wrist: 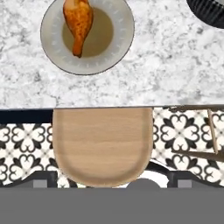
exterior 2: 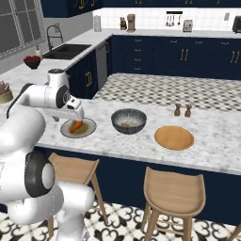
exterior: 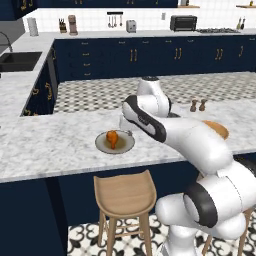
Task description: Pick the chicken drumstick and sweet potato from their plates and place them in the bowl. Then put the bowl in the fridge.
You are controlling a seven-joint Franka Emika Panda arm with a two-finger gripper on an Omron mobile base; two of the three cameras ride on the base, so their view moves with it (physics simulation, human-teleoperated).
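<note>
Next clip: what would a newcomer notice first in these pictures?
The big white arm reaching over the marble counter, and the glossy orange drumstick lying on the grey-green plate near the counter's front edge. To the right in the right base view stand the dark bowl and a bare wooden plate, with stools below.

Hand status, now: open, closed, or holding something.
Hand: open and holding nothing, above the grey-green plate where the chicken drumstick lies.
</note>
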